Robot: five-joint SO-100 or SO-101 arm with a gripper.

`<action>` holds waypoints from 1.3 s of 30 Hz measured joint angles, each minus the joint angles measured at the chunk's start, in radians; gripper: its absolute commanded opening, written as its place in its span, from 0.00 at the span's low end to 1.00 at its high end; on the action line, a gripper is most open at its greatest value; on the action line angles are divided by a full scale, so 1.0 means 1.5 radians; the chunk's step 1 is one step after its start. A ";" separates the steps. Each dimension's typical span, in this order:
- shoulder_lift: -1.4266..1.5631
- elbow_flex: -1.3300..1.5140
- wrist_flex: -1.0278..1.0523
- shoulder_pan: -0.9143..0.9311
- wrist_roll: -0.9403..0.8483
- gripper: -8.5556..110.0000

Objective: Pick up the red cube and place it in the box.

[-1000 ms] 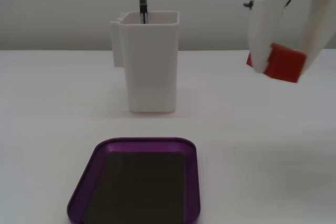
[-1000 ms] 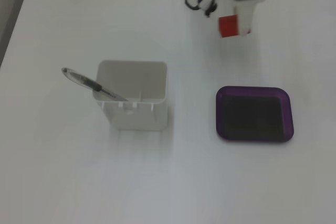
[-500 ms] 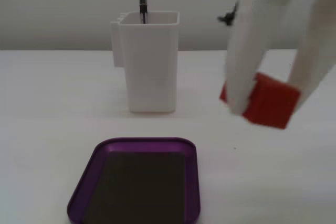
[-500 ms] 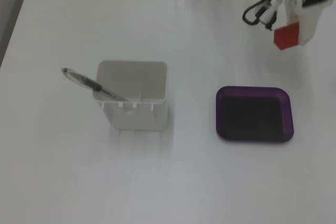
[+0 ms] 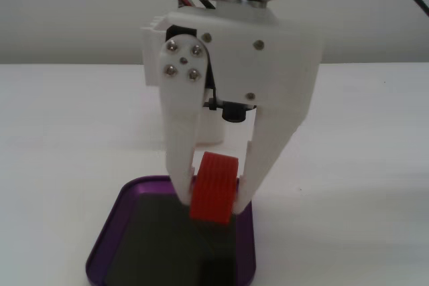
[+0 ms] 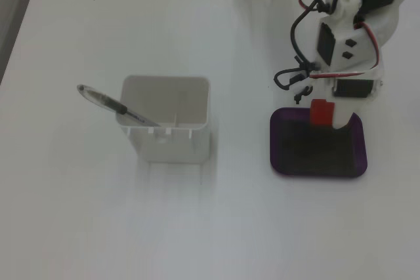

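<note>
**Ana:** Tool first: what is the white two-finger tool doing?

**Ben:** Its two white fingers are clamped on the small bright red-orange ribbed block, the red cube. One finger presses each side, and the cube sits tilted between the tips, so the hold looks like a side pinch and not a square one.

**Ana:** And where is that cube relative to the box?

**Ben:** It hangs over the shallow purple tray with the dark flat inside, the box, above the part of it nearest the arm. In a fixed view from above, the cube shows at the far rim of the box, on the right side of the white desk. I cannot tell if it touches the floor of the tray yet.

**Ana:** Why hold it there?

**Ben:** My guess is that the arm is lining up the drop so the cube lands inside the rim. It is close to that far rim, so an early release might catch the edge.

**Ana:** Anything else nearby?

**Ben:** A tall white plastic container with a pen stands mid-desk, well apart.
</note>
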 measured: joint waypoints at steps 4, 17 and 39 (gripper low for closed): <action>-0.008 -0.011 0.008 0.005 0.000 0.07; -0.013 -0.014 0.008 0.006 -0.002 0.07; -0.079 -0.007 0.008 0.010 -0.003 0.17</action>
